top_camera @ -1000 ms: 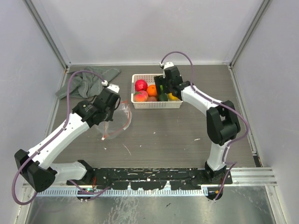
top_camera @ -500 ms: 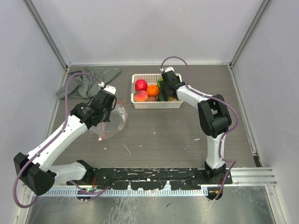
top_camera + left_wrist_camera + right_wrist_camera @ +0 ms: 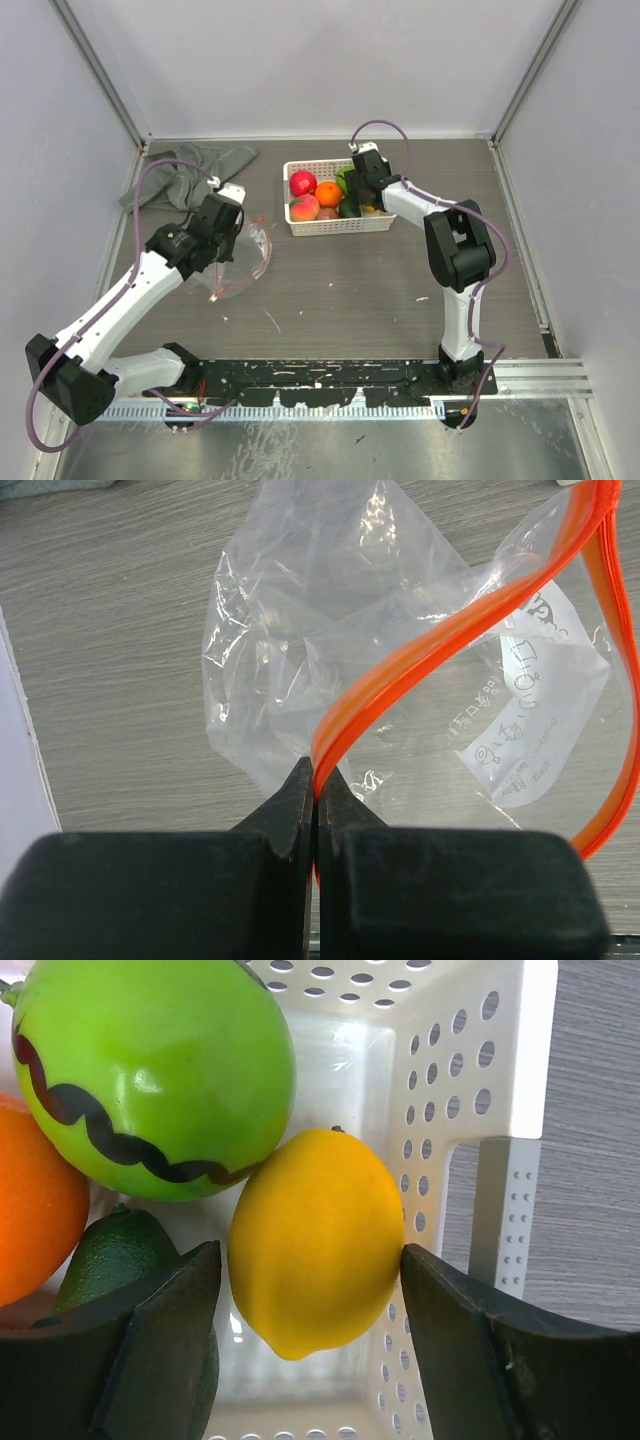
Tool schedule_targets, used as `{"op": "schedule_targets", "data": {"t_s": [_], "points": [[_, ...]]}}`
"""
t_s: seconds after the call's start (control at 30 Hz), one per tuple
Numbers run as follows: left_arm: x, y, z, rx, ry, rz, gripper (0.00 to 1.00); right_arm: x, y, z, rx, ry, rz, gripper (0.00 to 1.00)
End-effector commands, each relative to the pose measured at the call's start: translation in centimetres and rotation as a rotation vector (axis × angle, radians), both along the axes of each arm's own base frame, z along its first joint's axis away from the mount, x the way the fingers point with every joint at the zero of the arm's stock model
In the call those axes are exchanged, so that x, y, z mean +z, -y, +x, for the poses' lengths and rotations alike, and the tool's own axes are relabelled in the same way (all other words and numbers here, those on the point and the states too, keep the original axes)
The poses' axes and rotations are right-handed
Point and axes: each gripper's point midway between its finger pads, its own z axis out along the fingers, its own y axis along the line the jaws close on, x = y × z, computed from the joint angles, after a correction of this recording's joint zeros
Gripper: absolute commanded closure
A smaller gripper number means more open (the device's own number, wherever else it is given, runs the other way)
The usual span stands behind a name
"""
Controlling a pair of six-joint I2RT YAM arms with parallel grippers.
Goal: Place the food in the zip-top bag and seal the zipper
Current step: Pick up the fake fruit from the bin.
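My left gripper (image 3: 222,234) (image 3: 317,792) is shut on the orange-red zipper (image 3: 450,640) of the clear zip-top bag (image 3: 245,265) (image 3: 300,630), which hangs from the gripper with its mouth gaping. The food sits in a white lattice basket (image 3: 335,228): red (image 3: 302,183), orange (image 3: 328,193), peach (image 3: 302,207), green (image 3: 346,178) (image 3: 150,1070), and yellow (image 3: 315,1240). My right gripper (image 3: 362,200) (image 3: 312,1270) is down in the basket, open, with its fingers on either side of the yellow fruit. The right finger touches it; a sliver of gap shows at the left finger.
A grey cloth (image 3: 190,170) lies at the back left. A dark green fruit (image 3: 110,1255) lies beside my right gripper's left finger. The basket wall (image 3: 470,1080) stands just beyond the right finger. Side walls enclose the table.
My right gripper has dropped into the basket's right end around the yellow fruit. My left gripper has barely moved the bag, still holding the zipper.
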Motion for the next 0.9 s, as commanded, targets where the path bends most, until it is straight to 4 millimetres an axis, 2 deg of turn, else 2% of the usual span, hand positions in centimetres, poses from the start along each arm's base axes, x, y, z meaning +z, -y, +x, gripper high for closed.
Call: {"op": "schedule_targets", "data": {"t_s": [0.0, 0.37, 0.43, 0.6, 0.87], "points": [[0.9, 0.6, 0.6, -0.019, 0.048, -0.042, 1.0, -1.7, 0.1, -0.1, -0.005, -0.041, 0.021, 0.22], [0.6, 1.0, 0.5, -0.038, 0.033, -0.053, 1.0, -2.2, 0.4, 0.7, -0.002, -0.022, 0.027, 0.23], [0.5, 1.1, 0.4, -0.042, 0.03, -0.057, 1.0, -2.0, 0.4, 0.7, -0.005, -0.019, 0.024, 0.27], [0.4, 1.4, 0.3, -0.055, 0.024, -0.07, 1.0, -0.1, 1.0, 0.1, -0.011, 0.014, 0.023, 0.44], [0.2, 1.9, 0.2, -0.075, 0.009, -0.085, 1.0, 4.9, 1.1, -1.1, 0.008, 0.102, 0.063, 0.54]]}}
